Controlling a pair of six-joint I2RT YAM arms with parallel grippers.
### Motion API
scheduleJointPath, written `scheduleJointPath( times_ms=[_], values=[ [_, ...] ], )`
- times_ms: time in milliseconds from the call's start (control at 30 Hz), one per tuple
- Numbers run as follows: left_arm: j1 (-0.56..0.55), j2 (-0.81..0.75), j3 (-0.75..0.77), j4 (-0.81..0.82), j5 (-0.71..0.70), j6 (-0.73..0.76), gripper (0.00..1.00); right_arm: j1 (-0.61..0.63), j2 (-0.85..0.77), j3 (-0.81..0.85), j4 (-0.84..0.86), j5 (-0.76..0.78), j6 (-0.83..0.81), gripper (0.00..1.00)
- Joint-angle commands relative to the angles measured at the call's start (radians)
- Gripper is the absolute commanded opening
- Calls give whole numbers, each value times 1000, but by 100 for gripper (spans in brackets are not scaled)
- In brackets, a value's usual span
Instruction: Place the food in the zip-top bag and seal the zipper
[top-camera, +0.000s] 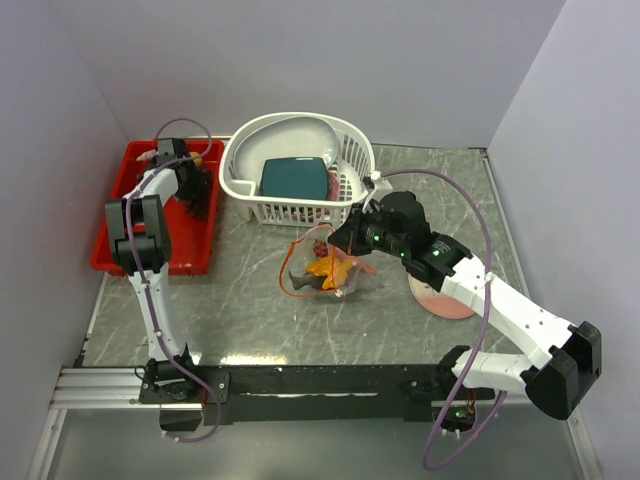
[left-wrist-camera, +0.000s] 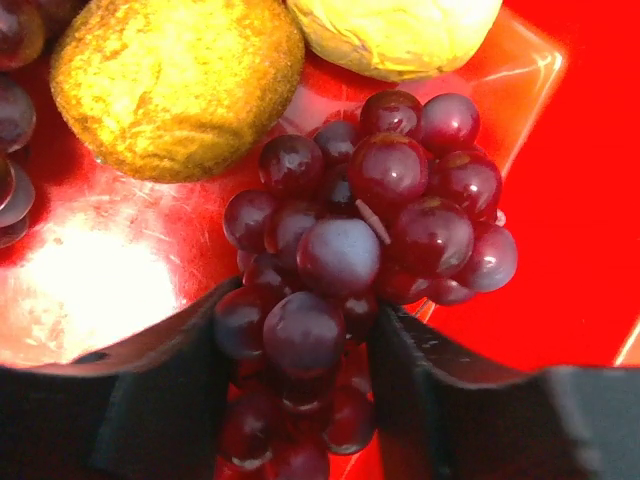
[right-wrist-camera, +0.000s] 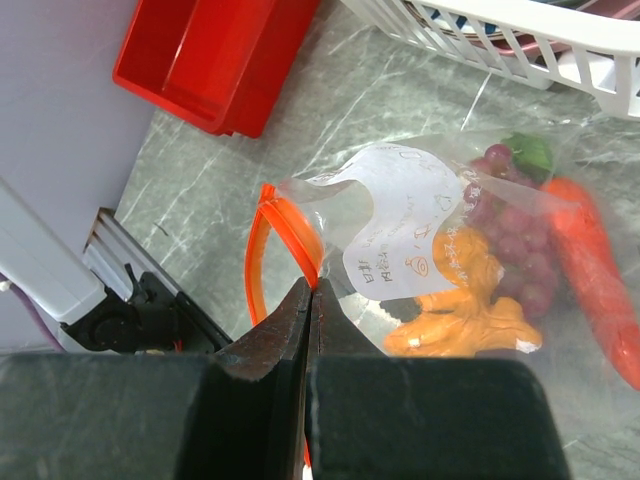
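In the red bin (left-wrist-camera: 570, 200), my left gripper (left-wrist-camera: 300, 325) has a finger on each side of a dark purple grape bunch (left-wrist-camera: 340, 250) and presses against it. A yellow fruit (left-wrist-camera: 175, 80) lies just beyond. From above, that gripper (top-camera: 195, 190) sits low in the bin (top-camera: 185, 252). The clear zip-top bag (right-wrist-camera: 400, 220) lies mid-table with its mouth open. Inside are a carrot (right-wrist-camera: 600, 290), grapes (right-wrist-camera: 520, 240) and an orange piece (right-wrist-camera: 470, 300). My right gripper (right-wrist-camera: 312, 290) is shut on the bag's mouth edge at the red-orange zipper (right-wrist-camera: 290, 225).
A white slotted basket (top-camera: 290, 210) holding a teal dish (top-camera: 295, 178) stands behind the bag (top-camera: 330, 270). A pink plate (top-camera: 440, 300) lies under the right arm. A second pale yellow fruit (left-wrist-camera: 395, 30) rests in the bin. Grey walls close in on both sides.
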Motion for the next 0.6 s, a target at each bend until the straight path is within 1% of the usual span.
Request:
scheduleJointPath(
  times_ms=[0, 33, 67, 100, 133, 167, 200, 567],
  values=[
    [0, -59, -32, 3, 15, -8, 42, -8, 7, 12, 44, -14, -8, 0],
    [-2, -70, -37, 2, 14, -8, 38, -7, 7, 13, 44, -14, -8, 0],
    [-3, -81, -49, 2, 12, -11, 37, -8, 7, 14, 44, -8, -10, 0],
    [-3, -108, -55, 0, 11, -19, 30, -7, 7, 16, 41, -7, -10, 0],
    [-5, -121, -61, -1, 12, -22, 26, -7, 7, 17, 39, -3, -12, 0],
    [-5, -135, -73, -7, 11, -25, 25, -7, 7, 20, 38, 3, -12, 0],
    [-5, -165, -78, -12, 11, -31, 20, -7, 7, 22, 36, 4, -15, 0],
    [-5, -427, -204, -56, -8, -37, 16, -8, 40, 39, 39, -8, -1, 0]
  ],
)
